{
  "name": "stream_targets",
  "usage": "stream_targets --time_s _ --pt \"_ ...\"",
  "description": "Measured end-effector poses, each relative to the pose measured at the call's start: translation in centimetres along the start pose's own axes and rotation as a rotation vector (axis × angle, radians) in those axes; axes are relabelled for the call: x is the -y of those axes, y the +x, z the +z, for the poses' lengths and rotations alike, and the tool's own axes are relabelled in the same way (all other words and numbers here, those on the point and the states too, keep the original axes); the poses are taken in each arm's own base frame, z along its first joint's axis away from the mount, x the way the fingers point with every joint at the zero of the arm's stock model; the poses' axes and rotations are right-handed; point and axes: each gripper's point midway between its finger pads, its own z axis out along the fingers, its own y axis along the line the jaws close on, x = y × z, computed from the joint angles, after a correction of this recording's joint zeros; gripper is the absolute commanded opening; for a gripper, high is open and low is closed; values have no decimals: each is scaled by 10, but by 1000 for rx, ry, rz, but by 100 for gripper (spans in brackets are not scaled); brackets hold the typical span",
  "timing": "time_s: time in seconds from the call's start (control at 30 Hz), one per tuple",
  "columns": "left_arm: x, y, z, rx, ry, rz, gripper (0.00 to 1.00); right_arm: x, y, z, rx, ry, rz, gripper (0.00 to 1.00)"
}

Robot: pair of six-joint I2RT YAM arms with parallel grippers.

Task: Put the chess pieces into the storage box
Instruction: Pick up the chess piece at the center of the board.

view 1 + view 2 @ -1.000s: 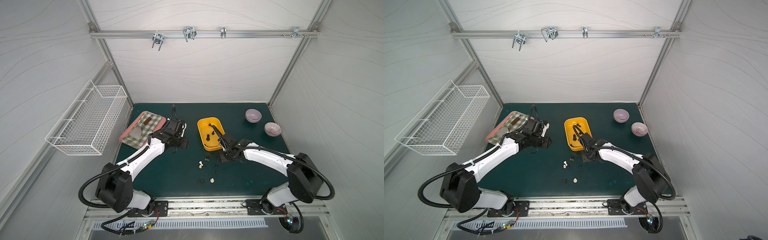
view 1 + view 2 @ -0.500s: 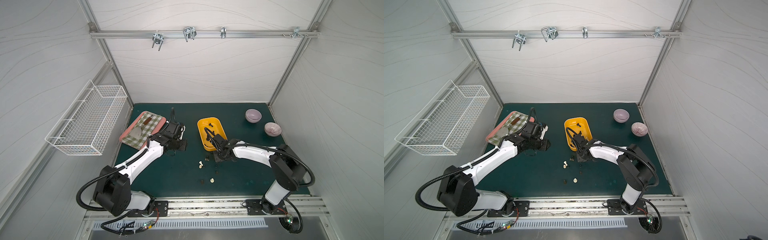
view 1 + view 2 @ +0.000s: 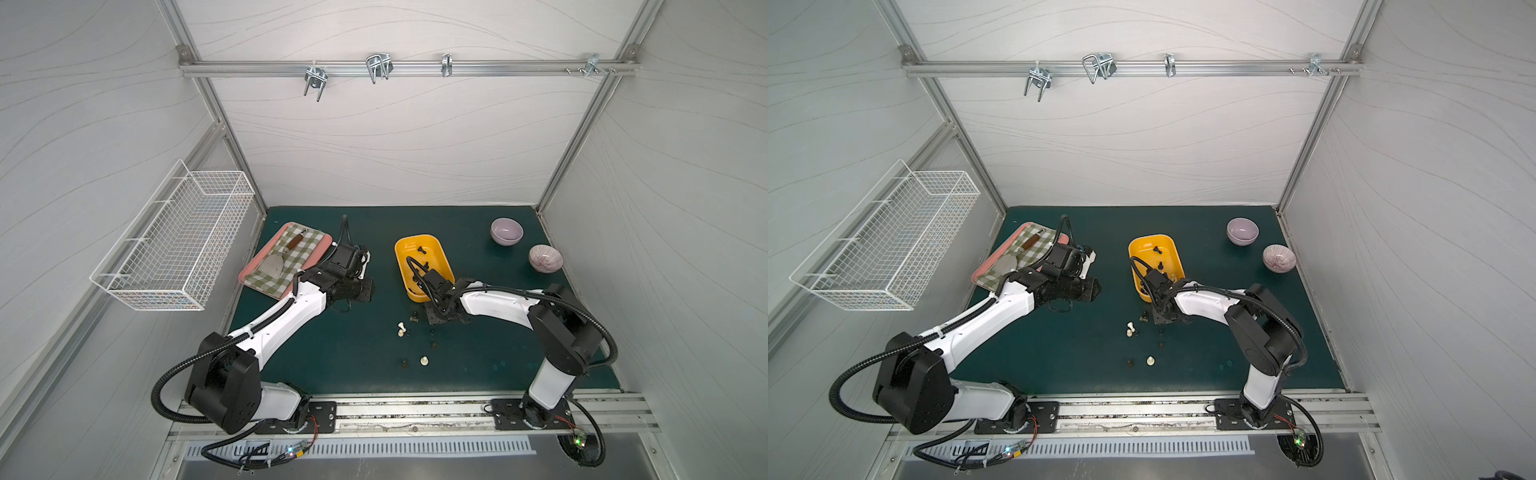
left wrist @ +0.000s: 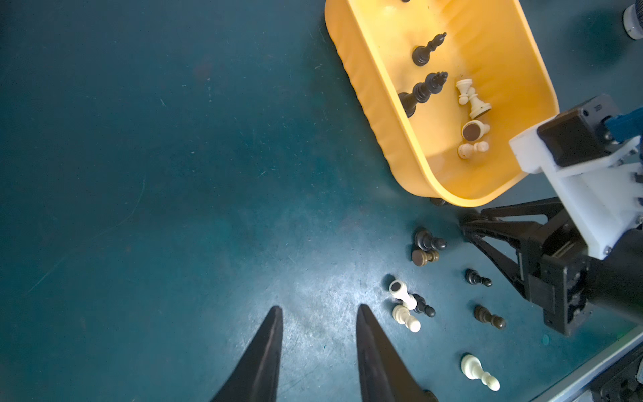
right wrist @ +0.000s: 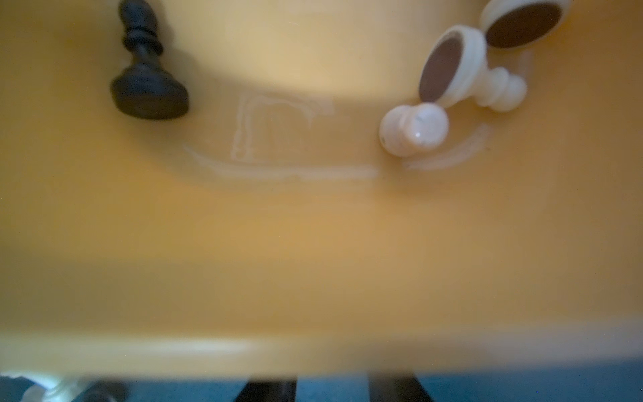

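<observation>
Two bowls (image 3: 506,231), one storage box (image 3: 438,253), chess pieces (image 4: 403,315) (eight-plus loose).

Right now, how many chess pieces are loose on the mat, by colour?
Cream-white pieces: 3
Dark pieces: 6
Total: 9 loose on the mat. A dark shape at the storage box rim may be a seventh dark one.

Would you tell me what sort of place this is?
Probably a robotics lab test cell: white panelled walls on an aluminium frame, two white robot arms bolted to a front rail, and a dark green work mat.
</observation>
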Motion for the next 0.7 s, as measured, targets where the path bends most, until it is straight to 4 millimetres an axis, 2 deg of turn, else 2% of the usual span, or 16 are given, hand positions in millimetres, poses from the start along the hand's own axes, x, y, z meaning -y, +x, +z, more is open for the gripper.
stream_targets --time_s 0.7 --pt "2 0 0 -3 9 -8 37 16 -7 3 12 -23 40 30"
